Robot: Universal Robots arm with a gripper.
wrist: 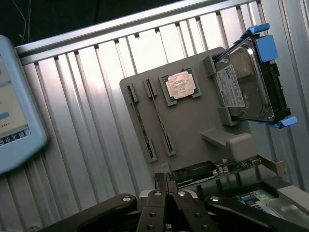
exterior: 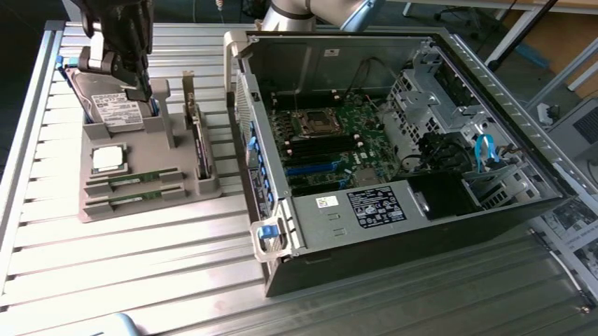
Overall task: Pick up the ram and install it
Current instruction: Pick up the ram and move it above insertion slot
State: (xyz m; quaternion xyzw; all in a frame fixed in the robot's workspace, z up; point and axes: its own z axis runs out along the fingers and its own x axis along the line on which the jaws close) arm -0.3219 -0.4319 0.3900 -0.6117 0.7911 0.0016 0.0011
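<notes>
Two thin green ram sticks lie edge-up in the slots of a grey holder tray point(exterior: 145, 210), one point(exterior: 133, 180) just behind the other point(exterior: 133, 198). In the wrist view they run side by side, one ram point(wrist: 141, 121) beside its twin point(wrist: 161, 118). My gripper point(exterior: 140, 93) hangs high over the tray, well above the sticks. In the wrist view my gripper point(wrist: 166, 186) has its fingers pressed together, shut on nothing.
The tray also carries a silver processor point(exterior: 109, 159), a hard drive point(exterior: 112, 105) with blue rails and an upright expansion card point(exterior: 198, 136). At the exterior view's right lies an open computer case point(exterior: 280, 238) with its motherboard point(exterior: 327, 140) exposed. A screen point(wrist: 14, 106) shows beside the ribbed metal table point(exterior: 140, 266).
</notes>
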